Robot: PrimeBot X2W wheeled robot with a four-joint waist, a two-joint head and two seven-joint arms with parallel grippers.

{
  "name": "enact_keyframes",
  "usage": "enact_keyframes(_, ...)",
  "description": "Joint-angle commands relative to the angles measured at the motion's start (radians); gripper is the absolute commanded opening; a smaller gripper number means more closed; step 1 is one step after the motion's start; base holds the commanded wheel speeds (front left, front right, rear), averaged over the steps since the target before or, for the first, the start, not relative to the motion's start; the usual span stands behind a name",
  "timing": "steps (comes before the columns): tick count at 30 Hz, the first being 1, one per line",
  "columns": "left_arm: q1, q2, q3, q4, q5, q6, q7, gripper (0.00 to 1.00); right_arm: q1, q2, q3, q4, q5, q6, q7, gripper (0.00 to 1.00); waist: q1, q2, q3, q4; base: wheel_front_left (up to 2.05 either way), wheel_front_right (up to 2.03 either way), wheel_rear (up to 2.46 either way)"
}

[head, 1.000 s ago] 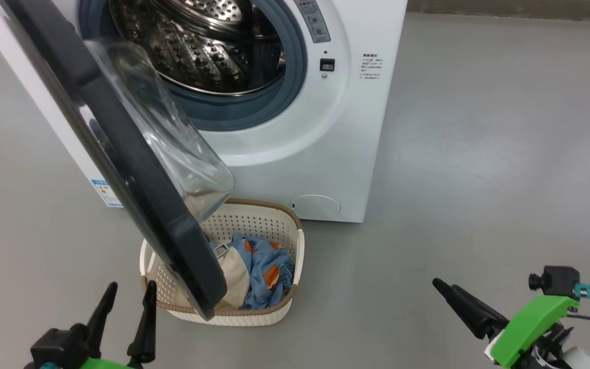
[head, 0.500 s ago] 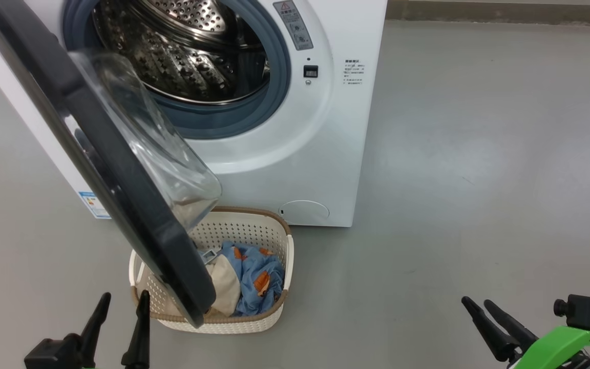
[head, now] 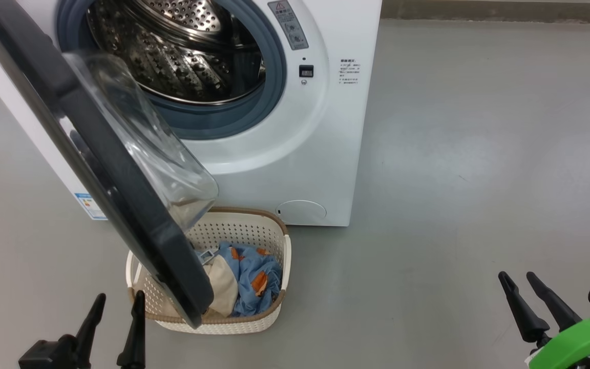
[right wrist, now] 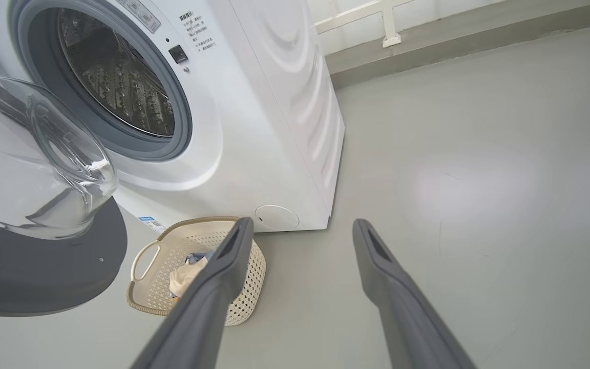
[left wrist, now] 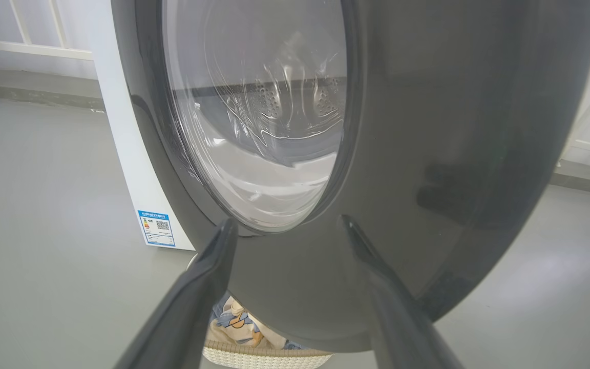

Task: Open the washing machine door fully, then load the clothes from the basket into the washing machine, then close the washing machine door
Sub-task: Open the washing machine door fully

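Near left, the left pincer (head: pixel 121 296) is released, its fingers spread and empty, just short of the washing machine door (head: pixel 121 205). Near right, the right pincer (head: pixel 516 275) is likewise released, over the grey floor (head: pixel 454 154), well apart from the basket (head: pixel 223 325). The basket sits on the floor just in front of the washing machine (head: pixel 300 169), holding the clothes (head: pixel 254 274), blue printed fabric beside a cream piece. The door stands swung out to the left, its lower edge overlapping the basket's left part. Beyond it the steel drum (head: pixel 187 56) lies exposed.

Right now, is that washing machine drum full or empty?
Empty, as far as shows: bare perforated steel drum, while the clothes lie in the basket.
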Motion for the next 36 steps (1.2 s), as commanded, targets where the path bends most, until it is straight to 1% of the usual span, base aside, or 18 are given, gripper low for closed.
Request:
enact_keyframes(1, -0.02, 0.019, 0.04, -0.028, 0.0, -0.002, -0.006, 1.0, 0.04, 0.001, -0.046, -0.035, -0.075, 0.003, -0.012, 1.0, 0.0, 0.0, 0.0, 0.001, 0.0, 0.0, 0.0)
enact_keyframes(8, -0.026, 0.02, 0.04, -0.03, 0.001, -0.002, -0.006, 1.0, 0.104, 0.077, -0.235, -0.1, -0.304, 0.003, -0.012, 1.0, 0.0, 0.0, 0.008, 0.009, 0.0, 0.0, 0.0)
enact_keyframes(9, -0.026, 0.02, 0.04, -0.03, 0.001, -0.002, -0.006, 1.0, 0.104, 0.077, -0.235, -0.1, -0.304, 0.003, -0.012, 1.0, 0.0, 0.0, 0.008, 0.009, 0.0, 0.0, 0.0)
enact_keyframes(12, -0.03, 0.02, 0.041, -0.031, 0.002, -0.002, -0.006, 1.0, 0.125, 0.111, -0.305, -0.129, -0.38, 0.003, -0.012, 1.0, 0.0, 0.0, 0.011, 0.011, 0.0, 0.0, 0.0)
enact_keyframes(16, -0.032, 0.02, 0.042, -0.032, 0.003, -0.002, -0.006, 1.0, 0.15, 0.147, -0.373, -0.162, -0.463, 0.003, -0.012, 1.0, 0.0, 0.0, 0.013, 0.015, 0.0, 0.0, 0.0)
enact_keyframes(22, -0.035, 0.021, 0.043, -0.032, 0.003, -0.002, -0.006, 1.0, 0.183, 0.18, -0.412, -0.165, -0.519, 0.003, -0.012, 1.0, 0.0, 0.0, 0.016, 0.018, 0.0, 0.0, 0.0)
enact_keyframes(29, -0.043, 0.016, 0.042, -0.027, 0.0, -0.002, -0.006, 1.0, 0.201, 0.206, -0.416, -0.125, -0.545, 0.003, -0.012, 1.0, 0.0, 0.0, 0.024, 0.023, 0.0, 0.0, 0.0)
enact_keyframes(36, -0.048, 0.009, 0.048, -0.025, 0.002, -0.002, -0.006, 1.0, 0.199, 0.214, -0.418, -0.119, -0.555, 0.003, -0.012, 1.0, 0.0, 0.0, 0.024, 0.025, 0.0, 0.0, 0.0)
